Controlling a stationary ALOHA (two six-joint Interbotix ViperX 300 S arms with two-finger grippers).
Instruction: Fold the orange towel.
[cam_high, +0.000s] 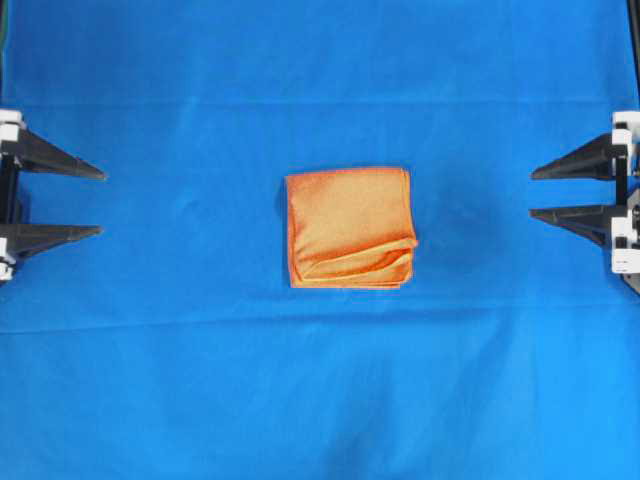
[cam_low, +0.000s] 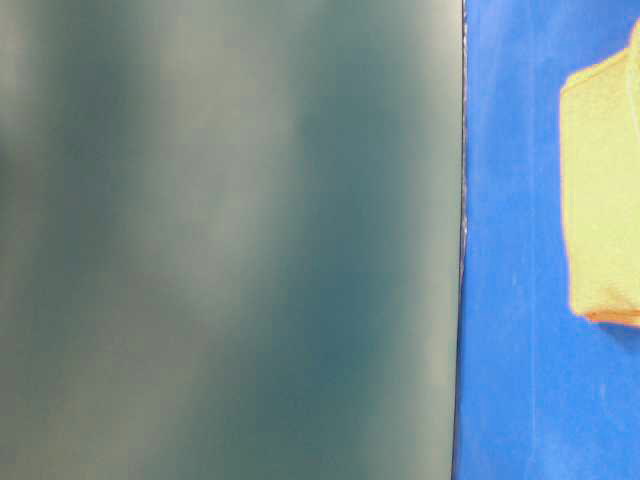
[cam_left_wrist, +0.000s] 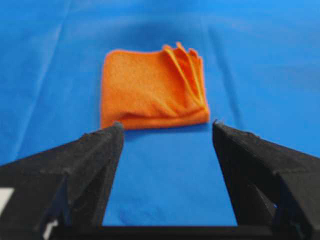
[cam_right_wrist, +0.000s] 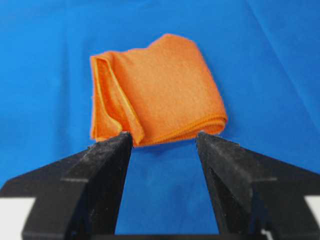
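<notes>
Since the towel (cam_high: 349, 227) lies folded into a small square mid-worktop, well apart from both, the left hand (cam_high: 100, 202) and right hand (cam_high: 533, 193) sit at opposite edges, spread wide, holding nothing.

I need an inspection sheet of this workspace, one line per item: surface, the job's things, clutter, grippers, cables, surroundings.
Surface: blue table cloth covers the whole table, with faint creases.
Job's things: orange towel lies in the middle, folded into a compact square of several layers; the loose hem edges show at its lower right in the overhead view.
Clutter: nothing seen.
Grippers: left gripper open and empty at the left edge; right gripper open and empty at the right edge; both are apart from the towel and point toward it.
Cables: nothing seen.
Surroundings: in the table-level view a blurred grey-green surface fills the left side; what it is cannot be told.
</notes>
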